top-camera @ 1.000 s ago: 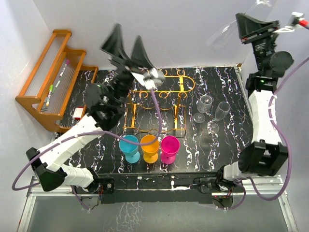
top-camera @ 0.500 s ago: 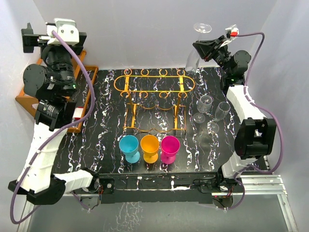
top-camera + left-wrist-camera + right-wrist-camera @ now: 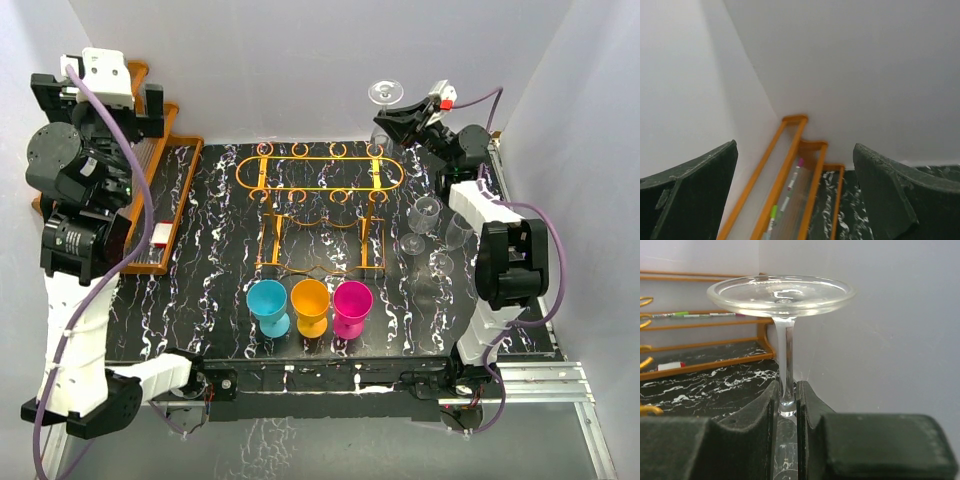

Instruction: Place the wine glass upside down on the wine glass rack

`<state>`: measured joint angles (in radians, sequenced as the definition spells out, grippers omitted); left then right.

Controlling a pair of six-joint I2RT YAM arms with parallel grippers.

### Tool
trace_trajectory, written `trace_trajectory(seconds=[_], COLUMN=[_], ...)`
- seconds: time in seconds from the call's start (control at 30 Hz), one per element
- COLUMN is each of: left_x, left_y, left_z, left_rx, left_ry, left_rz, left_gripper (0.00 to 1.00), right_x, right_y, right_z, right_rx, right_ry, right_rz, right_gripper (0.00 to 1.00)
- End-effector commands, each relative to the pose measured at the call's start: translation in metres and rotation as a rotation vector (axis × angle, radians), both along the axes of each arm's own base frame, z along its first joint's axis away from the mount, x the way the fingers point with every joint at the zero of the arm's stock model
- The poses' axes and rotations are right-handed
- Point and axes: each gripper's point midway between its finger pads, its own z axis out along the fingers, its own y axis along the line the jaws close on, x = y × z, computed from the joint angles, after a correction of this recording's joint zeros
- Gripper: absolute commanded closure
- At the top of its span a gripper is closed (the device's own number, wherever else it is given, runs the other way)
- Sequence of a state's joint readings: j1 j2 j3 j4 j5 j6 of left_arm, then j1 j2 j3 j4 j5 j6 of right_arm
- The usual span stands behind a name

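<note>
Gripping the wine glass (image 3: 785, 355) by its stem, your right gripper (image 3: 786, 400) has its jaws pinched nearly together and holds the glass upside down, foot uppermost, near the far right end of the wine glass rack (image 3: 320, 172). Your left gripper (image 3: 795, 187) gapes wide with nothing in it, raised well left of that rack.

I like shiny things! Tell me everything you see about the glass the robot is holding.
The wine glass is clear and see-through, held upside down: round flat foot on top, thin stem below. The right gripper pinches the stem. It is up in the air near the right end of the orange rack, not on it yet.
</note>
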<state>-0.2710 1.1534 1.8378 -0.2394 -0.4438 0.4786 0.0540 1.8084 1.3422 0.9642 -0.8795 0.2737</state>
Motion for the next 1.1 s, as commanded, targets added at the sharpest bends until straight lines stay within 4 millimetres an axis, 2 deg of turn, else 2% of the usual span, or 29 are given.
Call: trace_trajectory(seconds=[0.0, 0.07, 0.23, 0.37, 0.57, 0.73, 0.8, 1.07], left_x=[-0.011, -0.013, -0.017, -0.016, -0.009, -0.003, -0.002, 0.006], left_y=[-0.04, -0.052, -0.067, -0.07, -0.075, -0.082, -0.087, -0.094], left_z=[-0.028, -0.039, -0.058, -0.065, -0.076, -0.084, -0.087, -0.099], left_rx=[-0.074, -0.102, -0.132, -0.144, -0.164, -0.184, -0.189, -0.205], left_ry=[0.116, 0.157, 0.229, 0.253, 0.301, 0.341, 0.358, 0.412], left_rz=[-0.269, -0.348, -0.458, -0.481, -0.506, -0.54, -0.565, -0.592], left_gripper=[0.03, 0.03, 0.03, 0.03, 0.03, 0.03, 0.03, 0.03], right_x=[-0.011, -0.015, -0.022, -0.031, -0.041, -0.046, -0.056, -0.068], right_y=[-0.01, -0.01, -0.017, -0.015, -0.013, -0.007, -0.006, 0.005], right_z=[0.026, 0.024, 0.012, 0.002, 0.001, -0.012, -0.003, -0.005], right_rx=[0.017, 0.023, 0.024, 0.025, 0.027, 0.003, 0.0, -0.008], right_ry=[-0.165, -0.177, -0.185, -0.187, -0.197, -0.19, -0.221, -0.242], right_rz=[-0.027, -0.028, -0.036, -0.019, -0.01, 0.012, 0.019, 0.052], right_gripper=[0.92, 0.92, 0.92, 0.92, 0.92, 0.92, 0.92, 0.92])
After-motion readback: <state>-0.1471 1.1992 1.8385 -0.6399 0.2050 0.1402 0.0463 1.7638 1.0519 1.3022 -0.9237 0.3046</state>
